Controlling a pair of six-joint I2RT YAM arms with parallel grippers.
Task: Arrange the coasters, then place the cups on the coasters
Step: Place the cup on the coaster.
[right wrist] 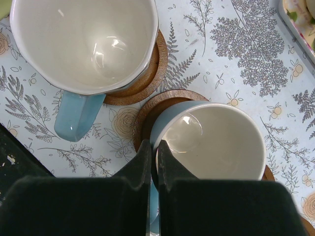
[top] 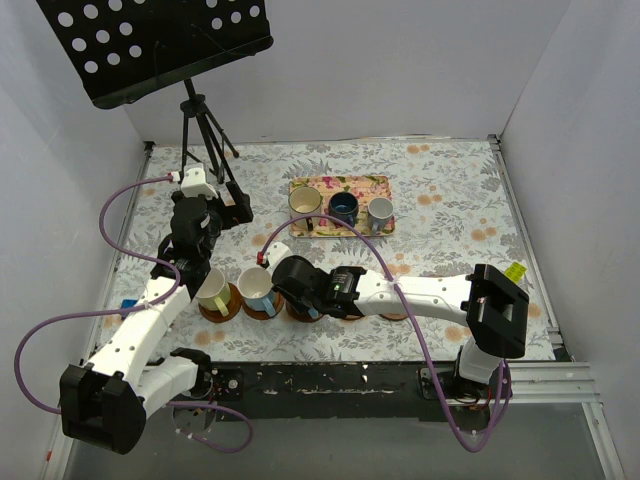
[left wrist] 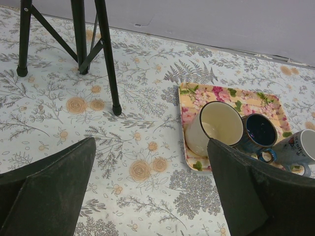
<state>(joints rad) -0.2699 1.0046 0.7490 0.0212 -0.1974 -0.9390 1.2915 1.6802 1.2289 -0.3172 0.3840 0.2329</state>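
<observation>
My right gripper [right wrist: 154,147] is shut on the rim of a light blue cup [right wrist: 216,142], one finger inside and one outside. That cup is over a coaster [right wrist: 145,115]. Beside it a second light blue cup [right wrist: 81,44] stands on its coaster [right wrist: 150,69]. From above, a pale yellow-green cup [top: 212,290] and a light blue cup [top: 256,287] stand on coasters left of my right gripper [top: 287,282]. My left gripper [left wrist: 151,147] hangs open over bare cloth, left of the tray [left wrist: 197,96]. The tray holds a cream cup [left wrist: 214,128], a dark blue cup [left wrist: 260,133] and a grey-blue cup [left wrist: 300,147].
A black tripod [top: 200,130] with a perforated music stand [top: 150,45] is at the back left, close behind my left gripper [top: 232,208]. More coasters [top: 395,314] lie partly hidden under my right arm. White walls enclose the table on three sides.
</observation>
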